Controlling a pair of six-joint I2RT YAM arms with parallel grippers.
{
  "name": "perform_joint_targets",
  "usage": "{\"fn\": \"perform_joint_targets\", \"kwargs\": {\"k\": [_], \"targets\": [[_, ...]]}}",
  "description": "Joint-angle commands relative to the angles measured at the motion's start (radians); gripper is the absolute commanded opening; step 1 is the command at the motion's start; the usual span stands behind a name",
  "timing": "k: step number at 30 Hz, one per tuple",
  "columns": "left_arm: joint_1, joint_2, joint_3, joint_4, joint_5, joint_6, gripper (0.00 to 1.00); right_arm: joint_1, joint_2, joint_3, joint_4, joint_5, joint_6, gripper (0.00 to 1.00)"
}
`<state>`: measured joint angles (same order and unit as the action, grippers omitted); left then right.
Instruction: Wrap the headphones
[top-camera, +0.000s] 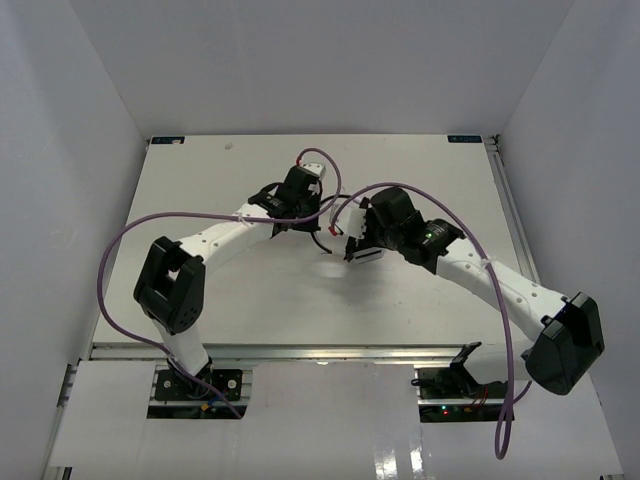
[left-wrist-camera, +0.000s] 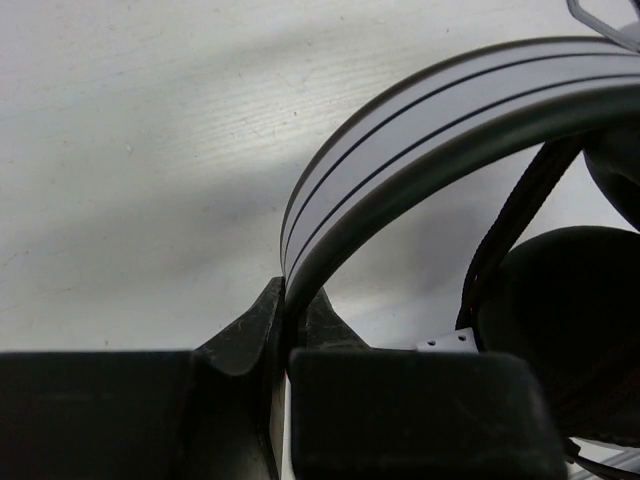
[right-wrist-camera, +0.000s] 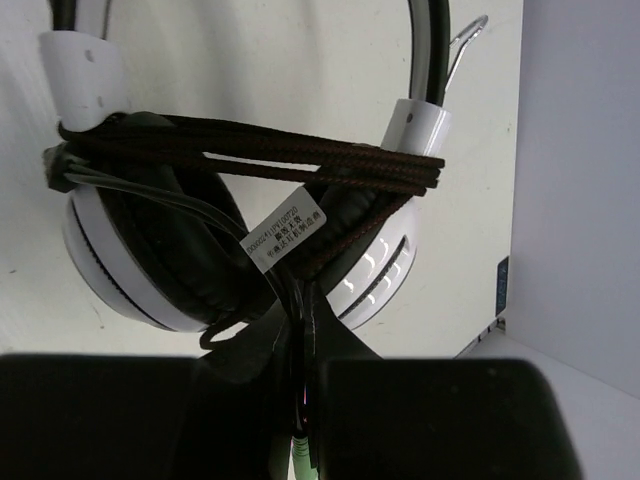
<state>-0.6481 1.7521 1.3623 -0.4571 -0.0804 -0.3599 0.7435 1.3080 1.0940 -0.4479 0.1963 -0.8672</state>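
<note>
L gripper (left-wrist-camera: 285, 320) clamped on headphones (left-wrist-camera: 420, 120) headband; R gripper (right-wrist-camera: 302, 345) pinched closed on cable (right-wrist-camera: 250, 150); both arms bent inward, table (top-camera: 200, 170) centre.

Your overhead view is bright and even, the white table (top-camera: 250, 300) nearly washed out with only faint soft shadows, and a glossy reflection sits on the near panel (top-camera: 330, 420). In your left wrist view a broad diffuse shadow slants across the tabletop; the headband (left-wrist-camera: 450, 110) is fairly sharp, while the left gripper (left-wrist-camera: 287, 335) is a dark blur. In your right wrist view the headphones (right-wrist-camera: 170, 240) look slightly soft, glare streaks the white ear cup (right-wrist-camera: 375, 275), and the right gripper (right-wrist-camera: 300, 350) is black and unfocused.
</note>
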Motion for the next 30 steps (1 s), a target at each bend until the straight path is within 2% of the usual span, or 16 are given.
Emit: {"fn": "perform_joint_targets", "kwargs": {"k": [1,8,12,15,17,18,21,23,25,27,30], "targets": [[-0.001,0.055,0.105,-0.061,0.192,0.05,0.0,0.004,0.081,-0.006,0.158,0.08,-0.079,0.08],[0.047,0.182,0.187,-0.142,0.241,0.061,0.0,0.002,0.259,0.06,0.232,0.086,-0.082,0.08],[0.069,0.234,0.233,-0.169,0.281,0.079,0.0,-0.008,0.307,0.069,0.253,0.103,-0.089,0.08],[0.07,0.255,0.259,-0.181,0.29,0.085,0.0,-0.024,0.308,0.042,0.28,0.111,-0.102,0.1],[0.07,0.265,0.274,-0.187,0.289,0.08,0.01,-0.029,0.3,0.017,0.299,0.122,-0.112,0.16],[0.07,0.267,0.282,-0.19,0.286,0.074,0.04,-0.03,0.295,0.008,0.305,0.125,-0.117,0.21],[0.076,0.263,0.285,-0.196,0.281,0.052,0.21,-0.031,0.28,-0.016,0.312,0.131,-0.129,0.34],[0.086,0.249,0.279,-0.198,0.285,0.031,0.37,-0.03,0.269,-0.029,0.314,0.141,-0.137,0.43],[0.098,0.237,0.272,-0.196,0.301,0.015,0.48,-0.032,0.26,-0.032,0.314,0.146,-0.141,0.52],[0.11,0.222,0.268,-0.196,0.318,0.005,0.55,-0.032,0.253,-0.029,0.313,0.151,-0.144,0.59],[0.128,0.199,0.252,-0.196,0.336,-0.007,0.61,-0.033,0.233,-0.018,0.3,0.152,-0.148,0.66]]}}
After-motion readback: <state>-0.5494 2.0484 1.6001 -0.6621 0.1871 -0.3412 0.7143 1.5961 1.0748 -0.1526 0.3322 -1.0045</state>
